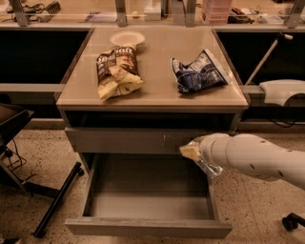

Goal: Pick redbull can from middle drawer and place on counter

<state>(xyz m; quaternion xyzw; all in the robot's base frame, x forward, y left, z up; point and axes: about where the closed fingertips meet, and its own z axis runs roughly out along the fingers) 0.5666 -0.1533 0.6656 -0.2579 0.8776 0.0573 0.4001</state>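
Note:
The middle drawer [143, 209] is pulled open below the counter [157, 93], and its floor is bare. My gripper [202, 161] is at the end of the white arm [252, 157], which reaches in from the right. It hangs above the drawer's right rear corner, just in front of the scratched drawer front [128, 140]. It is shut on a small silvery shape that looks like the redbull can [210, 169], held tilted under the wrist and mostly hidden. The can is clear of the drawer floor and below counter height.
On the counter lie a brown snack bag [116, 71], a dark blue-and-white snack bag [198, 72] and a white plate [127, 37]. A cluttered bench [143, 12] runs behind. Black stand legs [55, 205] sit at the left, and a white part [283, 89] at the right.

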